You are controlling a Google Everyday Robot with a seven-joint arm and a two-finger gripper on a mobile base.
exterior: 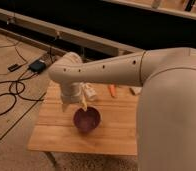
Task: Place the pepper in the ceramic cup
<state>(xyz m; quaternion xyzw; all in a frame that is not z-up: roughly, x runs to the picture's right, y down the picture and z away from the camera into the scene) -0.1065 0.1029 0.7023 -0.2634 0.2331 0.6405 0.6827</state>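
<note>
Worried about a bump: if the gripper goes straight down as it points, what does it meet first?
Likely the purple bowl, right below the gripper over the wooden table; depth is unclear, so it could miss onto bare wood.

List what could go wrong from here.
The gripper hangs over the purple bowl, away from the pepper; descending here could strike the bowl. The slim pepper lies close under the arm, so a sweep might knock it off the table. The ceramic cup cannot be made out here.

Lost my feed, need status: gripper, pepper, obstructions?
Gripper hovers just above purple bowl. Pepper lies free on table, beyond bowl. Beige block beside pepper, apart.
</note>
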